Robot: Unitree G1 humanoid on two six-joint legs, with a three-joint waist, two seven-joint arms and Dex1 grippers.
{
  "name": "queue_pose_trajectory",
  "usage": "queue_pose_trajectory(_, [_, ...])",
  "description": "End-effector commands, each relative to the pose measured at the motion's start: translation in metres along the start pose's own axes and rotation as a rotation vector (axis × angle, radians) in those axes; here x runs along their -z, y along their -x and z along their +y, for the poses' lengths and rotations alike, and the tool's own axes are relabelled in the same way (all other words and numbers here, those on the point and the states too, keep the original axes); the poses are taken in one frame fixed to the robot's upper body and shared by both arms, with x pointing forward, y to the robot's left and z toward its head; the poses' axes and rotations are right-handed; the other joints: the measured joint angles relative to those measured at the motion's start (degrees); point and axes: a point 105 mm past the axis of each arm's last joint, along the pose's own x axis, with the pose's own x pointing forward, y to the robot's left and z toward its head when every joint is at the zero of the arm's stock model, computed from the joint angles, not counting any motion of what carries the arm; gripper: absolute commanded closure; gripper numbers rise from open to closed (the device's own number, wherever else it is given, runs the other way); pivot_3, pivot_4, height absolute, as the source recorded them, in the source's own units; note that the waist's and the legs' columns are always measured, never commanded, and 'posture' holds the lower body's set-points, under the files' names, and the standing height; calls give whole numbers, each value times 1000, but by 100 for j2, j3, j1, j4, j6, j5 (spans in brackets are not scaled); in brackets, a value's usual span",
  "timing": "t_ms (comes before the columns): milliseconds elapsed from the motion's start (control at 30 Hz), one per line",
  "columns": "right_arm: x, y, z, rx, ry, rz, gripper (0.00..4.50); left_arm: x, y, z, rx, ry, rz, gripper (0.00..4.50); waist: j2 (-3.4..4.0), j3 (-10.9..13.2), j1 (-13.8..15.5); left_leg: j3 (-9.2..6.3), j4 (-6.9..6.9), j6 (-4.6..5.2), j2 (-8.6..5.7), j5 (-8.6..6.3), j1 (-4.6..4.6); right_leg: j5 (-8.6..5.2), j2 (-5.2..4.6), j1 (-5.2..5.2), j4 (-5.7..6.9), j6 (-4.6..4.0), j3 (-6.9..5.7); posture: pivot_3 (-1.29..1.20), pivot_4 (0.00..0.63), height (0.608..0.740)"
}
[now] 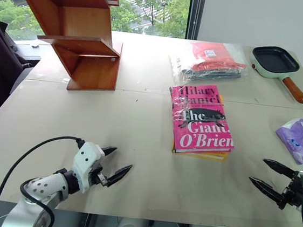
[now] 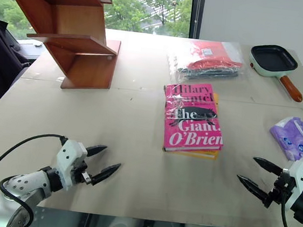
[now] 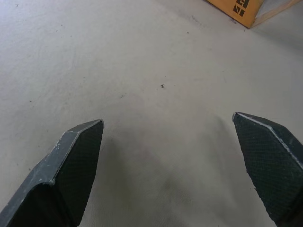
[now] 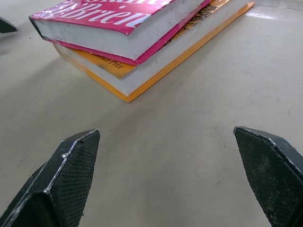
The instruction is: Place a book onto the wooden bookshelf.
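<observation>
The pink book (image 1: 202, 119) lies flat, cover up, near the middle of the pale surface (image 1: 110, 142), stacked askew on top of a yellow book (image 4: 156, 71) whose edges peek out beneath it. Neither gripper touches it. Just behind the stack sits a clear plastic bag (image 1: 208, 62) holding red and dark items. Further back on the left stands the wooden bookshelf (image 1: 79, 30), its slanted boards rising from a small boxy base, well apart from the books. At the back right lies a small pan (image 1: 276, 61) with a pale green body, dark inside and a brown handle. A purple packet (image 1: 300, 140) rests near the right edge.

The left gripper (image 1: 114, 166) hovers over bare surface at the near left, jaws spread wide and empty. The right gripper (image 1: 269, 177) hovers at the near right, below the purple packet, jaws likewise wide and empty, pointing toward the book stack.
</observation>
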Motion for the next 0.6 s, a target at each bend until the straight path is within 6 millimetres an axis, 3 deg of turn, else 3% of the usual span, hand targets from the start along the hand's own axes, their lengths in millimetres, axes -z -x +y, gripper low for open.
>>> queue_pose_trajectory(33, [-4,-1,0,-10,25,-16,20,-11,1,5,-18,-31,-43,0,0,0,0,0,0,0,0,0,0,0,0,0,0,0,0,0,150,720])
queue_pose_trajectory(600, [-1,-4,-15,23,52,2,20,-16,0,17,-39,-48,-63,0,0,0,-11,1,0,-3,0,2,1,0,2,0,1,1,0,0,150,720])
